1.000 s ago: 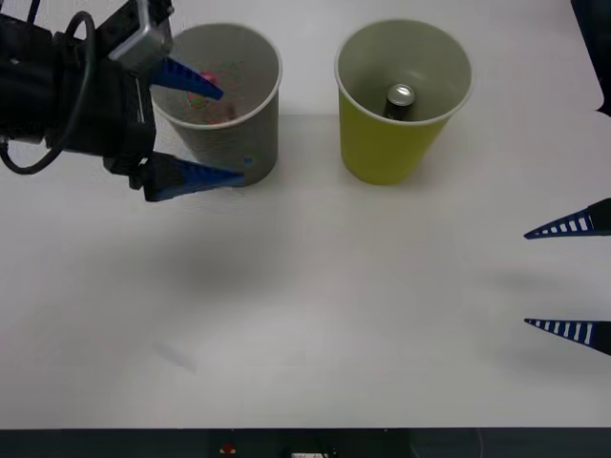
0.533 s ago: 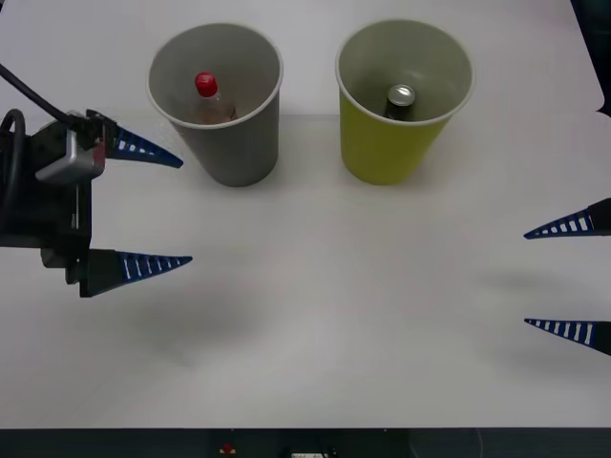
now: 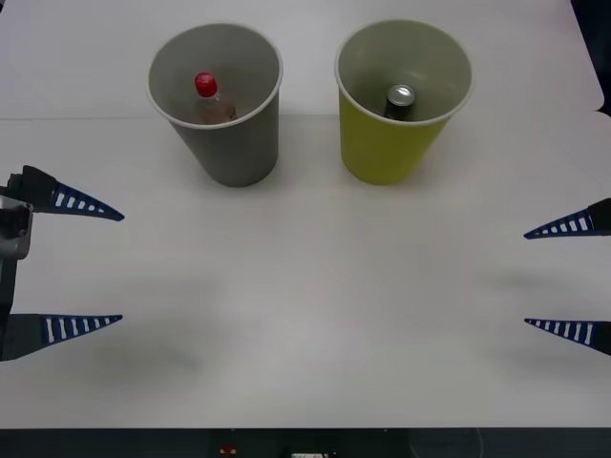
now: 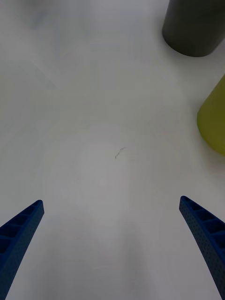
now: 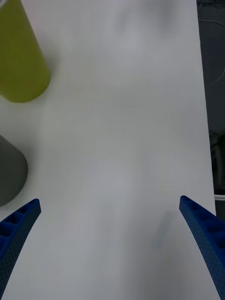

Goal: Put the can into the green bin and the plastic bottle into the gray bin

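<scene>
Left gripper (image 3: 100, 267) spread wide, empty, at table's left edge | right gripper (image 3: 549, 277) likewise, right edge | plastic bottle (image 3: 208, 98) in gray bin (image 3: 239, 153) | can (image 3: 400, 101) in green bin (image 3: 382, 153) | sorting looks done; keep both arms clear of bins.

- No text, label, brand, number or sign is being shown legibly on anything in these views; nothing readable is being displayed on any surface.
</scene>
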Available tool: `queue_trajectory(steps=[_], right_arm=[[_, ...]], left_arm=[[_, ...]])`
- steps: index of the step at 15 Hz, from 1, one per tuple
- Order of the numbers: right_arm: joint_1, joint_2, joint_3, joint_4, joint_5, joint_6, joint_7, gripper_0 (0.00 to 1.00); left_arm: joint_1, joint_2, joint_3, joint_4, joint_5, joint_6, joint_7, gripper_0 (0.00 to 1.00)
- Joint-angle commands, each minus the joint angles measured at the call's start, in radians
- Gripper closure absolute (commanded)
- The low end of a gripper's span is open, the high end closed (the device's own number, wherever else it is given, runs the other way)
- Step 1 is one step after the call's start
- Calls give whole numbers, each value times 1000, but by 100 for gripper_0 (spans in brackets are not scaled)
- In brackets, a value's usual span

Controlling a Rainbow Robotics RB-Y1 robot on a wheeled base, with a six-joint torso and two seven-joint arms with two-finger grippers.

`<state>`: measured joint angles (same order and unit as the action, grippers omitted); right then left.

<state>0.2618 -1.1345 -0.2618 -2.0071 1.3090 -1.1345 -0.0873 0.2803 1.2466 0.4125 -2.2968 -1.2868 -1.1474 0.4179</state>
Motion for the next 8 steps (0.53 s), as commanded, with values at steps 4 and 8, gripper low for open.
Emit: queue_trajectory(steps=[4, 8], right_arm=[[0, 0, 0, 0, 0, 0, 0, 0], [0, 0, 0, 0, 0, 0, 0, 0]], left_arm=[[128, 33, 95, 0, -22, 0, -37, 0], [191, 37, 141, 0, -25, 0, -56, 0]])
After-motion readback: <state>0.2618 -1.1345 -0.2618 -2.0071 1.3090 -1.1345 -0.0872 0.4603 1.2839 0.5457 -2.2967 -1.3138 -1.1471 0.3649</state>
